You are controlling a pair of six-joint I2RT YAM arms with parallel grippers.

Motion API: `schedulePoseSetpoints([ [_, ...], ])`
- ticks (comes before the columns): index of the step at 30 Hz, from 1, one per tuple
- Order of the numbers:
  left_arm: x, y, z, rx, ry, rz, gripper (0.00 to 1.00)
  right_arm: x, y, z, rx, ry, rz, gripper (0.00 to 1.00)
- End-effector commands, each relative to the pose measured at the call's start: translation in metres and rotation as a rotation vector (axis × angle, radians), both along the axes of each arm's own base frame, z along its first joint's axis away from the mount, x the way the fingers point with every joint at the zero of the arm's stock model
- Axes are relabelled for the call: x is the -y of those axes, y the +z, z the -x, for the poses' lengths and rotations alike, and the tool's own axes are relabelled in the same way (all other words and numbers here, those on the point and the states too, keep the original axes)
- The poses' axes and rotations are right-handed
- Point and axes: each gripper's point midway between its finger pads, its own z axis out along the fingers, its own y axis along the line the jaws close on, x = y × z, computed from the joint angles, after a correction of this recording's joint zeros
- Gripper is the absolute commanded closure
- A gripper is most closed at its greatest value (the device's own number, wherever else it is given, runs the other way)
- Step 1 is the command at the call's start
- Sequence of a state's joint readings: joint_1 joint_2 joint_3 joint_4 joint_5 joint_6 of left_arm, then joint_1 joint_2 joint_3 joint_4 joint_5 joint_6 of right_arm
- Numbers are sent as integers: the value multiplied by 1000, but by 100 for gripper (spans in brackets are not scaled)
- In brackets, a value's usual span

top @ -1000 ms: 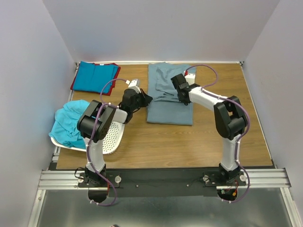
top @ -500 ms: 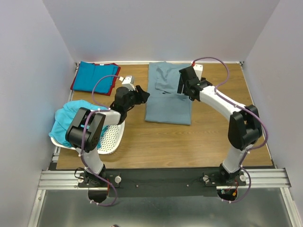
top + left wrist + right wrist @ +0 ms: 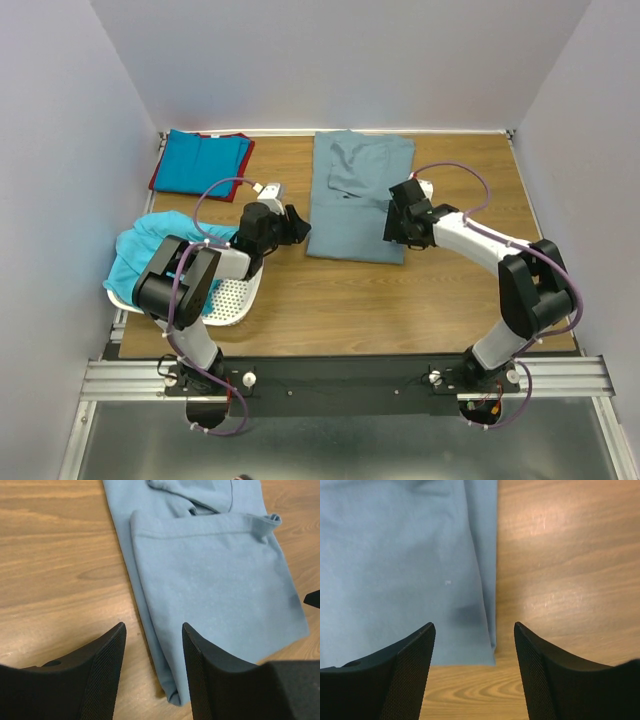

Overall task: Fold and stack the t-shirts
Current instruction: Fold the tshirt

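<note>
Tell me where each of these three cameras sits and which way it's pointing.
Top external: fixed above and behind the arm bases, looking down on the table; both arms show, left end effector and right end effector at the grey-blue t-shirt's sides.
Left wrist: on the left arm, looking past its open fingers at that shirt's near left corner.
Right wrist: on the right arm, looking past its open fingers at the near right corner.
Shared: all three see the grey-blue t-shirt.

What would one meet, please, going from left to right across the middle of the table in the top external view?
The turquoise t-shirt → left gripper → grey-blue t-shirt.
</note>
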State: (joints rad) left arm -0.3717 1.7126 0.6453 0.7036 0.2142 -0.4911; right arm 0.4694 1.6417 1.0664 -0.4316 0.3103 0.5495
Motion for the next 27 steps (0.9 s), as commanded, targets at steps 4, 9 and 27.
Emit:
schedulePoseSetpoints([
  [4, 5, -2, 19, -6, -55, -9, 44, -11, -8, 21, -22, 6, -114, 34],
  [9, 5, -11, 28, -30, -61, -13, 44, -7, -14, 34, -37, 0, -129, 39],
  [27, 7, -17, 39, -54, -69, -20, 44, -2, -39, 53, -96, -12, -126, 64],
])
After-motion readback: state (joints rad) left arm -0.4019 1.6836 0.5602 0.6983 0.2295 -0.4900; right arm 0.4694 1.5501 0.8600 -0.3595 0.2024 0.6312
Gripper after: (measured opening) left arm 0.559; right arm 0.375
